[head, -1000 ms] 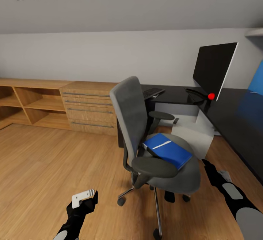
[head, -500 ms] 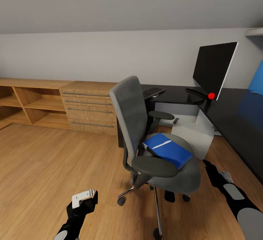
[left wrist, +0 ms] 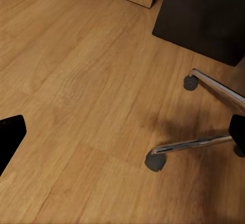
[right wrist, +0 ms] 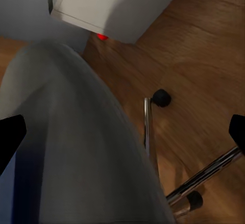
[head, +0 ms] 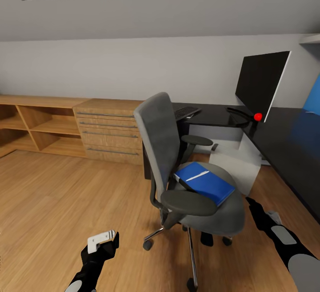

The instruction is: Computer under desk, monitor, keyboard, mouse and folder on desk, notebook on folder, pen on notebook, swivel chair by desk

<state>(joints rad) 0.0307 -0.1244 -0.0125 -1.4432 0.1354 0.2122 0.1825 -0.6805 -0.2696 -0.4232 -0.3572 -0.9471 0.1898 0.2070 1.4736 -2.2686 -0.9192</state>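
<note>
Resting on swivel chair (head: pixel 195 181): folder (head: pixel 205 184), pen (head: pixel 197 176)

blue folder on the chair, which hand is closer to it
Right. The right hand sits just beside the swivel chair seat, close to the blue folder. The left hand hangs low over the floor, well off to the chair's other side.

Both arms low, reaching forward. Left claw (head: pixel 103 238) fingers spread wide, nothing between them. Right claw (head: pixel 250 202) likewise spread and empty, forearm angled inward.
</note>
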